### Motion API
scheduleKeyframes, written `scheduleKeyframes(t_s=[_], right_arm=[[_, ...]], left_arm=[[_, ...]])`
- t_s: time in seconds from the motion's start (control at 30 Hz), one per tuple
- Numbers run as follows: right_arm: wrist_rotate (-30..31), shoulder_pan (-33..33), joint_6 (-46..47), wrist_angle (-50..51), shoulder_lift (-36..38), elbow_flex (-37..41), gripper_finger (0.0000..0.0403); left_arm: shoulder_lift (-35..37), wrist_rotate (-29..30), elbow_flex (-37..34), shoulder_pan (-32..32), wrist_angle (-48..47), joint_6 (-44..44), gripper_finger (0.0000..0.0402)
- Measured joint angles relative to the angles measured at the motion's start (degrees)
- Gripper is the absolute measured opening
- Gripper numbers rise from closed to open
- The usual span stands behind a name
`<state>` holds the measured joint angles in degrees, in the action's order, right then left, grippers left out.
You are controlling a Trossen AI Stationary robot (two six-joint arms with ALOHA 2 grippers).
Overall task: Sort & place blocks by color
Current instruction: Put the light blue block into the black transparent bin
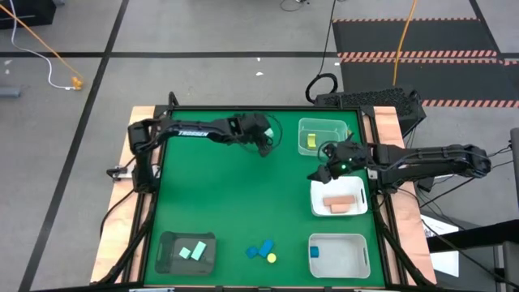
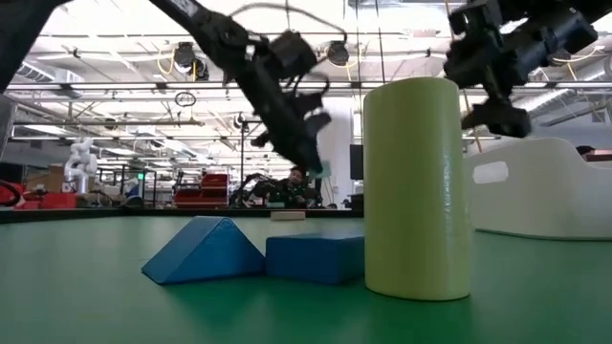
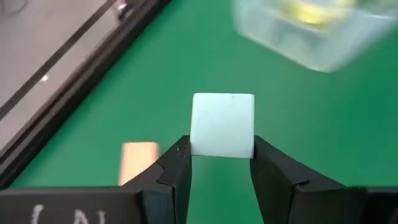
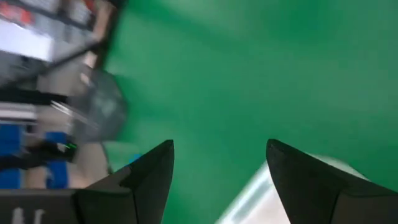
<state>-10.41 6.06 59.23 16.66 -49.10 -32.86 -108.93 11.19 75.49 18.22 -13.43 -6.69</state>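
From my left wrist camera the clear tray (image 3: pixel 305 31) is smeared and cut by the frame edge, so I can only make out a yellow blur inside it. The pale strip (image 3: pixel 139 162) beside the left claw (image 3: pixel 222 163) is half hidden. My right wrist picture is too blurred to identify the grey shape (image 4: pixel 102 109).

Four trays (image 1: pixel 322 126), two mint blocks (image 1: pixel 193 251) in the dark tray, one mint cube (image 3: pixel 222 124) held, three pink blocks (image 1: pixel 339 202), three blue blocks (image 1: pixel 259 250), one yellow cylinder (image 1: pixel 271 258)
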Motion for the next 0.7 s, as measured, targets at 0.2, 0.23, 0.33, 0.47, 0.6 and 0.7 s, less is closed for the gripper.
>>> scheduleKeyframes(t_s=[0.2,0.23,0.33,0.47,0.6,0.7], right_arm=[[1.70,2.39,1.38,-10.94,-0.09,0.00,0.0247],[2.42,2.66,1.49,-12.11,-0.09,0.00,0.0247],[4.59,3.49,1.43,-15.30,-0.09,0.00,0.0247],[6.90,4.49,1.41,-17.53,-0.10,0.00,0.0247],[7.76,4.91,0.02,-20.36,-0.09,0.00,0.0247],[7.74,4.90,-1.33,-22.20,-0.11,0.00,0.0247]], left_arm=[[4.99,-0.22,-0.05,-5.63,-0.06,1.52,0.0128],[5.86,-0.17,-0.05,-6.45,0.06,1.50,0.0128],[8.35,0.01,-0.05,-8.90,0.66,1.08,0.0128],[11.73,1.18,-0.02,-11.61,3.46,0.01,0.0128],[14.65,3.47,-0.01,-14.15,5.09,-1.50,0.0128],[16.27,5.59,-0.01,-15.95,4.73,-3.25,0.0128]])
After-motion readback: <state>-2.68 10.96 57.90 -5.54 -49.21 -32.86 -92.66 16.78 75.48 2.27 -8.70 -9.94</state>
